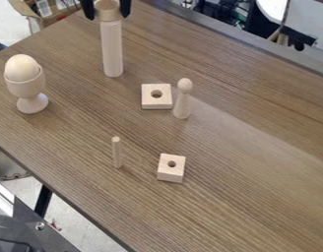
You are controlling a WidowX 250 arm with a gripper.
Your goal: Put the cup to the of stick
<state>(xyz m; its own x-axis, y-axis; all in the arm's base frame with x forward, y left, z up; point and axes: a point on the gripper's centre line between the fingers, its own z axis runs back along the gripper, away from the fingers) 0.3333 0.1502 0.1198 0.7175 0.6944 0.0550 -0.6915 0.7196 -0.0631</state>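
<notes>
At the top edge of the camera view, left of centre, the black gripper (108, 15) hangs down with one finger on each side of a small pale wooden cup (109, 11), shut on it. Directly below the cup is a thick, pale wooden stick (112, 49), standing upright on the table. The cup's lower end lines up with the stick's top and appears to meet it. How far the cup sits over the stick, I cannot tell.
An egg cup (32, 88) holding a wooden egg stands left on the brown table (249, 187). Nearer the middle are a square holed block (148, 102), a peg figure (182, 101), a thin peg (116, 153) and a smaller holed block (171, 173).
</notes>
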